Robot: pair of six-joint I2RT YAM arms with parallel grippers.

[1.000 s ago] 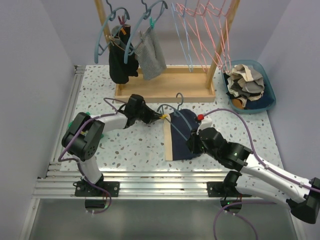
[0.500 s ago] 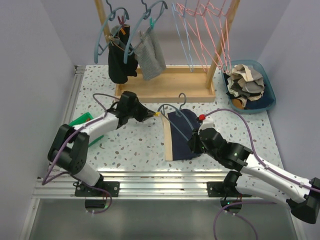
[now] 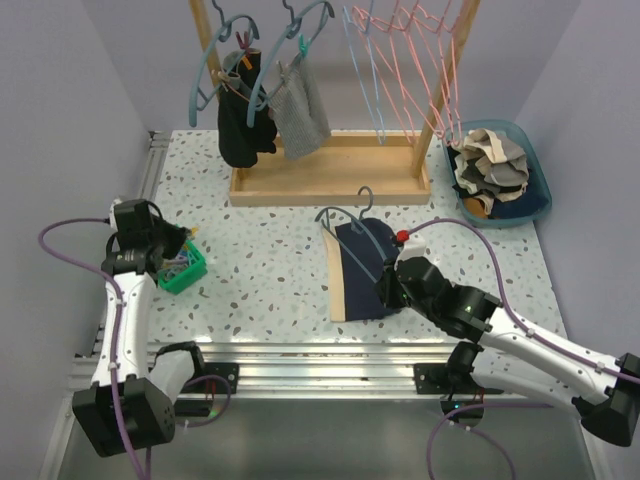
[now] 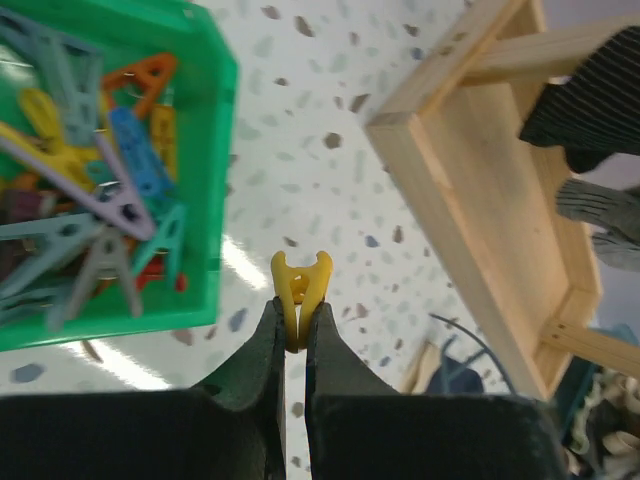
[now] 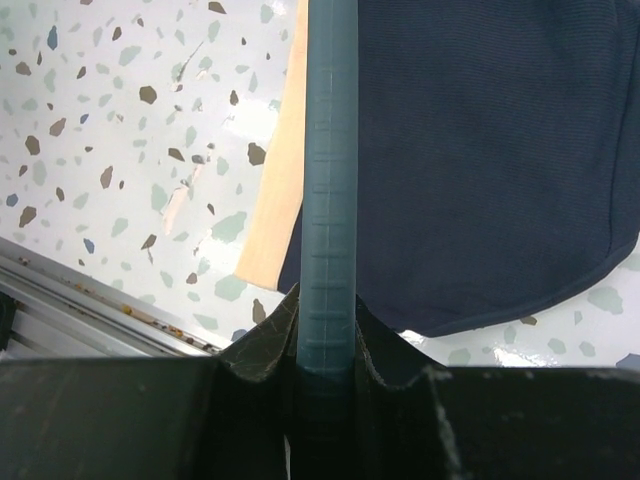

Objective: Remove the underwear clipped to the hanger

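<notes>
Left gripper point(image 4: 297, 322) is pinching a yellow clip point(image 4: 300, 288) beside the green bin point(image 4: 226, 150) holding colourful clips point(image 4: 120, 190); right gripper point(image 5: 328, 322) is clamping the hanger point(image 5: 330, 150) over navy underwear point(image 5: 480, 150)

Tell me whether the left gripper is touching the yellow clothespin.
Touching. The left wrist view shows the left gripper pinching the yellow clothespin between its fingers.

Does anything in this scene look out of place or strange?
One blue hanger is held above the table, not on the wooden rack, with navy underwear beneath it. The right gripper is clamped on it, so this looks deliberate.
</notes>
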